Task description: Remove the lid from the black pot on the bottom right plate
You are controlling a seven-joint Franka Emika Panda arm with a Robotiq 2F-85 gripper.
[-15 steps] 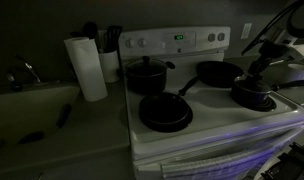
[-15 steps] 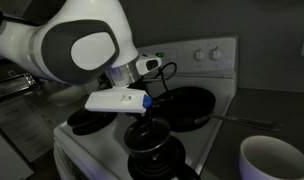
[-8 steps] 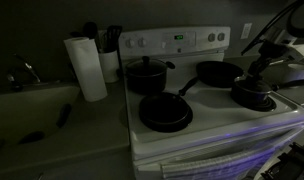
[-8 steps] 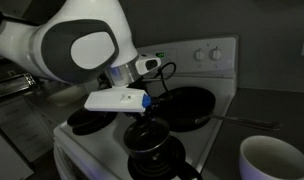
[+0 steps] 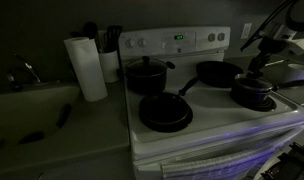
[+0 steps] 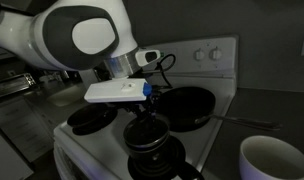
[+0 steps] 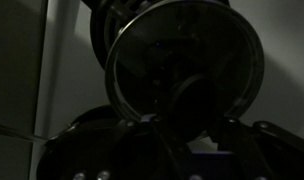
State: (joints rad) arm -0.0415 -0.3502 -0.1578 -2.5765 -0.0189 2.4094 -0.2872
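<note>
1. The lid (image 7: 152, 45) fills the upper centre-right of the wrist view as a glassy disc with a paler rim. In an exterior view it sits on or just over the black pot (image 5: 254, 97), at the right edge of the frame on the stove (image 5: 217, 128).
2. The gripper (image 6: 147, 124) hangs directly above the pot, and its jaws appear closed on the lid's centre knob.
3. Judgement: lift straight up with the lid level until its rim clears the pot, so the pot is not dragged. Then carry it aside, away from the frying pan (image 5: 165, 112).
4. The plate lies under the pot, partly hidden. Darkness hides the knob, the finger contact and any gap between lid and pot rim.
</note>
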